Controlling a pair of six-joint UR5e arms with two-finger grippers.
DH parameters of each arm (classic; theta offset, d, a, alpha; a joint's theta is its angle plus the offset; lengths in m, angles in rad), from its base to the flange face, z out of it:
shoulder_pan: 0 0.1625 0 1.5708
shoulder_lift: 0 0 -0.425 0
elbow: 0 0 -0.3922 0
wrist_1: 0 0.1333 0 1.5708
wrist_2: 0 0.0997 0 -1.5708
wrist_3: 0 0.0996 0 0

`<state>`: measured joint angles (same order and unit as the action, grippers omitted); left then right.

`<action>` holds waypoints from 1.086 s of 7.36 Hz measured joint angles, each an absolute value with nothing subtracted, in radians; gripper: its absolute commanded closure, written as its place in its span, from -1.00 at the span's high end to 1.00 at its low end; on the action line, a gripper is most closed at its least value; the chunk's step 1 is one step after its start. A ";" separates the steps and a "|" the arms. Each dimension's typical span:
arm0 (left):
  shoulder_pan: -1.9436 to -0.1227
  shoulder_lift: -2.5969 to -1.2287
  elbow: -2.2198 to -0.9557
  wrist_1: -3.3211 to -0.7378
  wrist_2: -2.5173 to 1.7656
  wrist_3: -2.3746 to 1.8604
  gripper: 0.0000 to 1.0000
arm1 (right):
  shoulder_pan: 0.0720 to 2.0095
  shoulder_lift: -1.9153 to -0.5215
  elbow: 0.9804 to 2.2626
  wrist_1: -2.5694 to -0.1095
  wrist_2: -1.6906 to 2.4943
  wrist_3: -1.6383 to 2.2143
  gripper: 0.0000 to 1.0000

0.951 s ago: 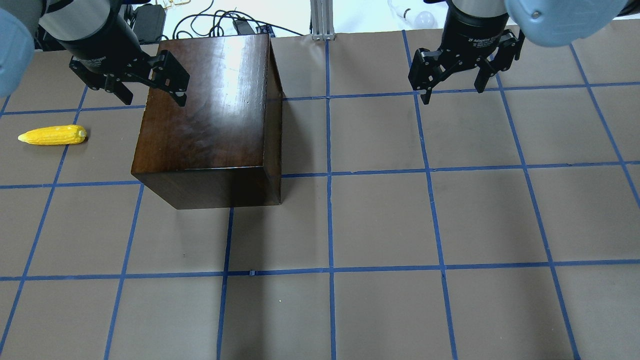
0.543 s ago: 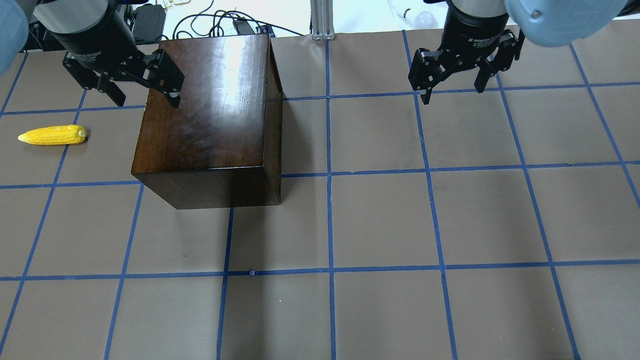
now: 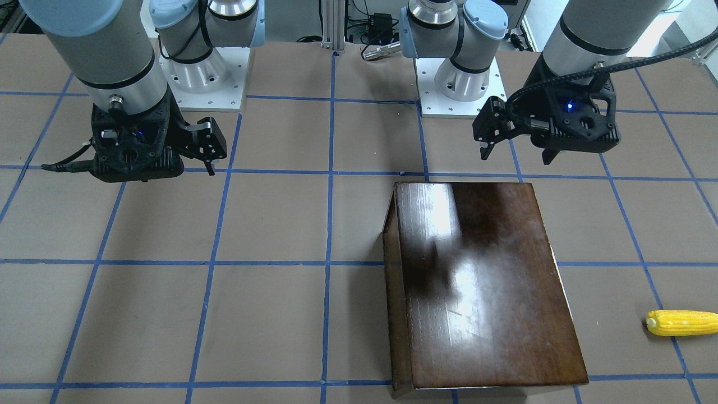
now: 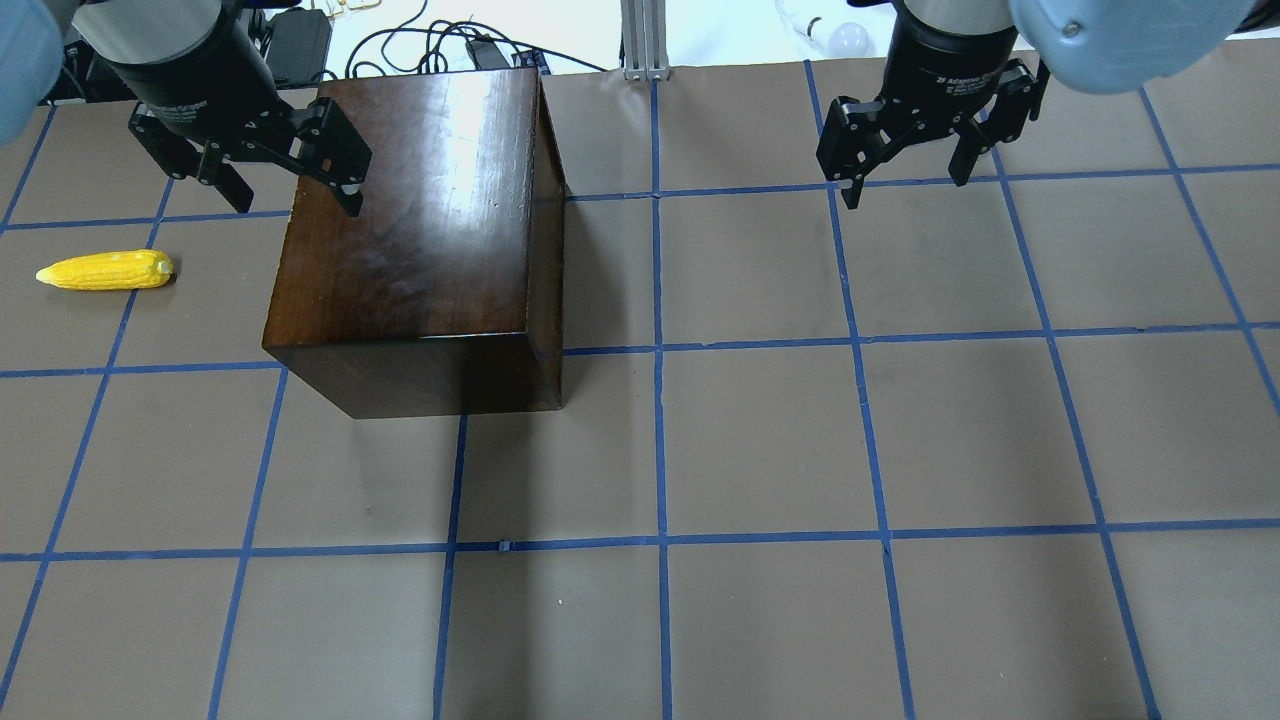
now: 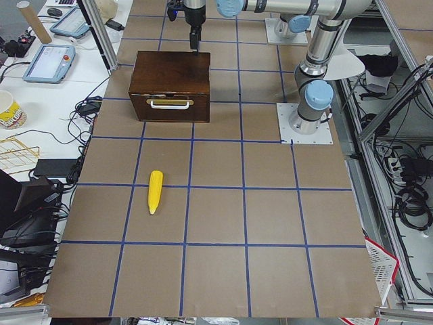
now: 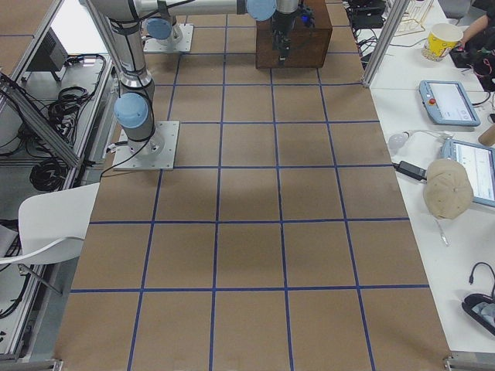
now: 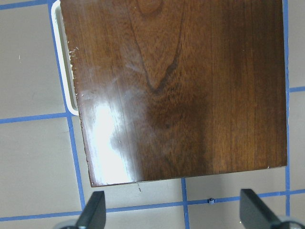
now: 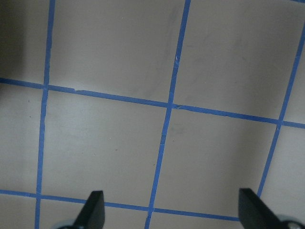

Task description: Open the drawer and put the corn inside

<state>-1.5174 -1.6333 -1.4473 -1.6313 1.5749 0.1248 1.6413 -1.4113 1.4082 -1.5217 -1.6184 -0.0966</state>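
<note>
The dark-brown cabinet (image 4: 420, 230) stands on the table's left half and also shows in the front view (image 3: 482, 280). Its drawer (image 5: 169, 103) is closed, the front panel and white handle facing the exterior left camera. That handle (image 7: 64, 71) shows at the cabinet's edge in the left wrist view. The yellow corn (image 4: 105, 270) lies flat on the table beyond the drawer front, apart from the cabinet (image 3: 681, 322). My left gripper (image 4: 295, 200) is open and empty, hovering above the cabinet's robot-side edge. My right gripper (image 4: 908, 185) is open and empty over bare table.
Blue tape lines divide the brown table into squares. Cables and an aluminium post (image 4: 645, 40) sit along the table's edge past the cabinet. The two arm bases (image 3: 202, 78) (image 3: 460, 78) stand on the robot's side.
My left gripper has shifted slightly toward the corn's side, still open above the cabinet's edge. The right gripper, cabinet and corn have not moved.
</note>
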 measured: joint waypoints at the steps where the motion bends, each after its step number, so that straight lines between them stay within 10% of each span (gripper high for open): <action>1: -1.515 -1.633 -1.444 -1.631 1.563 0.124 1.00 | 1.641 -1.411 1.408 -1.522 -1.618 -0.097 1.00; 8: -1.184 -1.751 -1.388 -1.639 1.510 0.392 1.00 | 1.641 -1.411 1.408 -1.522 -1.619 -0.095 1.00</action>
<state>-1.1844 -1.7513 -1.3884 -1.6388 1.5104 0.3915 1.6413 -1.4112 1.4082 -1.5219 -1.6190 -0.0953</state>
